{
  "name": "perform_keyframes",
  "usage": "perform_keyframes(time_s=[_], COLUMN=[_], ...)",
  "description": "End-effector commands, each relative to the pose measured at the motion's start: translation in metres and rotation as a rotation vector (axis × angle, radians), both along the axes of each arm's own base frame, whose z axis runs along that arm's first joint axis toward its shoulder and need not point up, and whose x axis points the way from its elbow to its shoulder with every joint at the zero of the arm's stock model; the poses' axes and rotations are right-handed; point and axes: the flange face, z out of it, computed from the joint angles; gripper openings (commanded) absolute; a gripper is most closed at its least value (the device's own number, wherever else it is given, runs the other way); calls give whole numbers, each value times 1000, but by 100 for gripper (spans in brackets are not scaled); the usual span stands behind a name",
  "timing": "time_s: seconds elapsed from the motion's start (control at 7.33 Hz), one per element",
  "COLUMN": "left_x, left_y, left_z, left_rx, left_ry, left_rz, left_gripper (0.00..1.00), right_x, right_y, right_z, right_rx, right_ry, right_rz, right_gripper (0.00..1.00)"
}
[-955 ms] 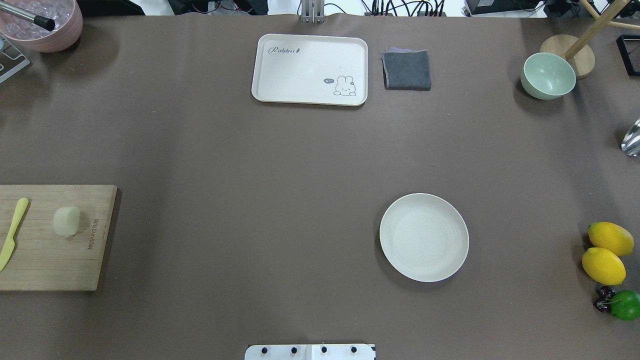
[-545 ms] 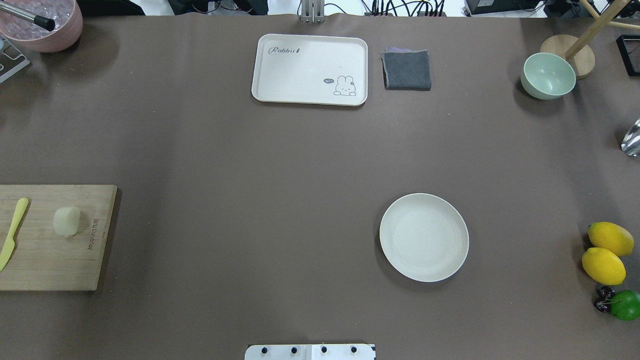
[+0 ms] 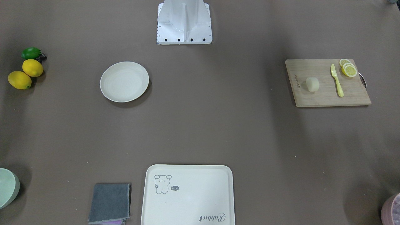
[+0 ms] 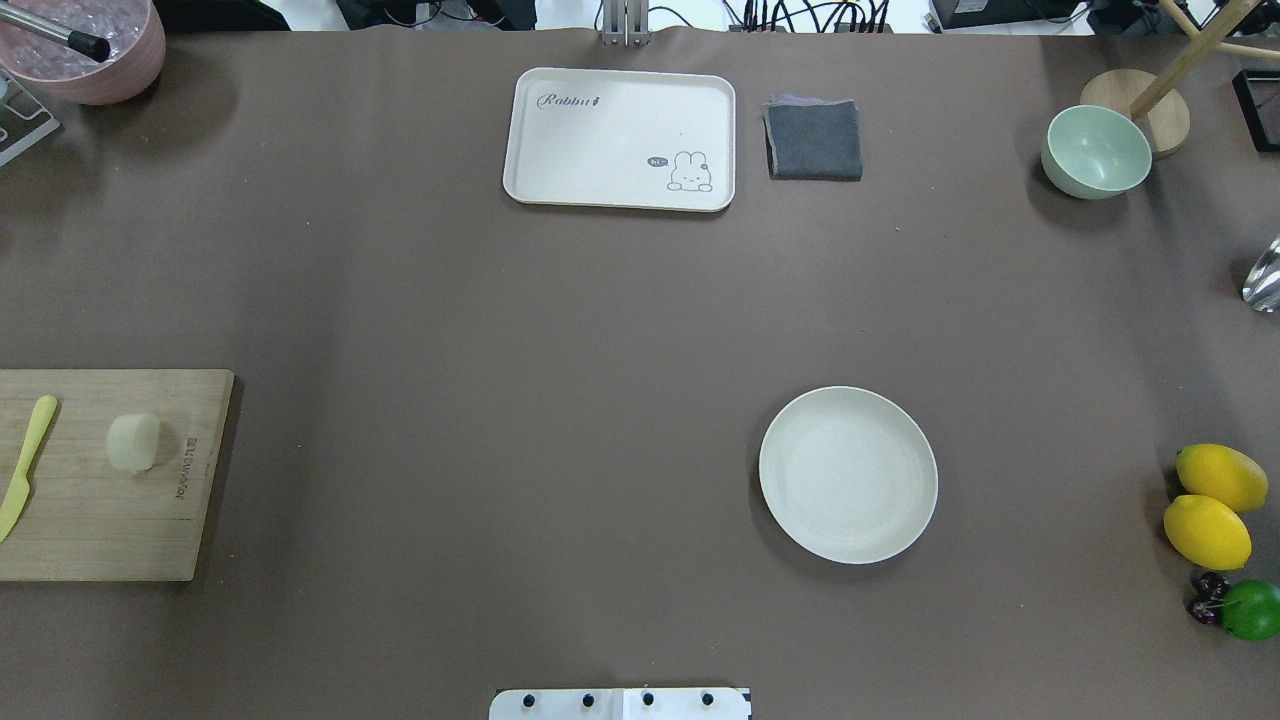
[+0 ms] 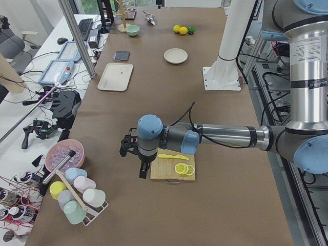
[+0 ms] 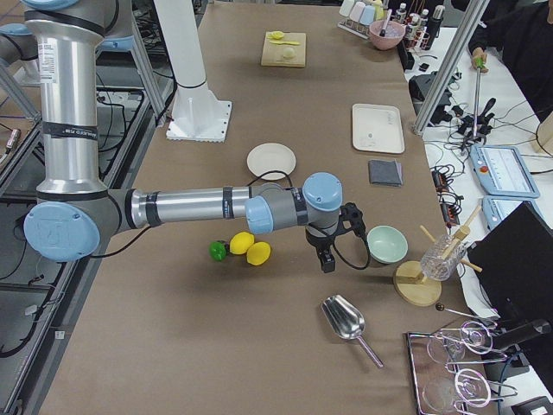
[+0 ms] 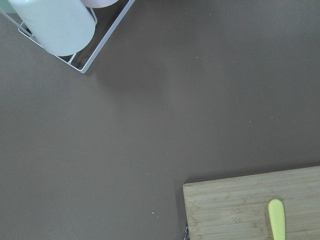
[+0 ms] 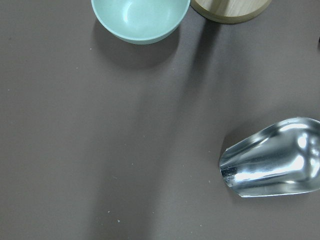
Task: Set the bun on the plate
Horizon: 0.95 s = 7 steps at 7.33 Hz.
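The pale cream bun (image 4: 133,442) (image 3: 312,84) lies on a wooden cutting board (image 4: 100,520) at the table's left edge. Right of centre sits the round off-white plate (image 4: 848,475) (image 3: 124,81), with nothing on it. Neither gripper shows in the overhead or front views. Only the side views show them. My left gripper (image 5: 142,171) hangs over the table beside the board's outer end. My right gripper (image 6: 327,259) hangs between the lemons and the green bowl. I cannot tell whether either is open or shut.
A yellow knife (image 4: 25,465) and lemon slices (image 3: 348,69) share the board. A cream tray (image 4: 620,138) and grey cloth (image 4: 813,140) lie at the far side. A green bowl (image 4: 1095,152), metal scoop (image 8: 272,160), lemons (image 4: 1210,505) and a cup rack (image 5: 77,197) line the table's ends.
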Motion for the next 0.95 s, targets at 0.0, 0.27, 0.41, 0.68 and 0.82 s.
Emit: perform_keyframes(time_s=[0.0,0.27,0.41,0.68,0.82], left_x=[25,90,107,132,146], left_y=[-5,-10,-11,-12,-20], left_z=[-12,-22,-33,-43,-56], left_rx=[-40,-27,-75,-105,-129], left_ry=[52,94,125,152,168], left_rz=[-24,-15,-69,-81,-97], left_gripper=[98,98,98,97,97], right_x=[-29,-114,-165,-230,-261], right_y=[3,2,14,32,48], right_z=[-5,-44,-62,-100,-121], right_rx=[59,-42,-55,-149,-205], right_ry=[-35,-126,-183,-234,-254], right_rz=[-30,14,14,43,41], right_gripper=[100,100,100,98,86])
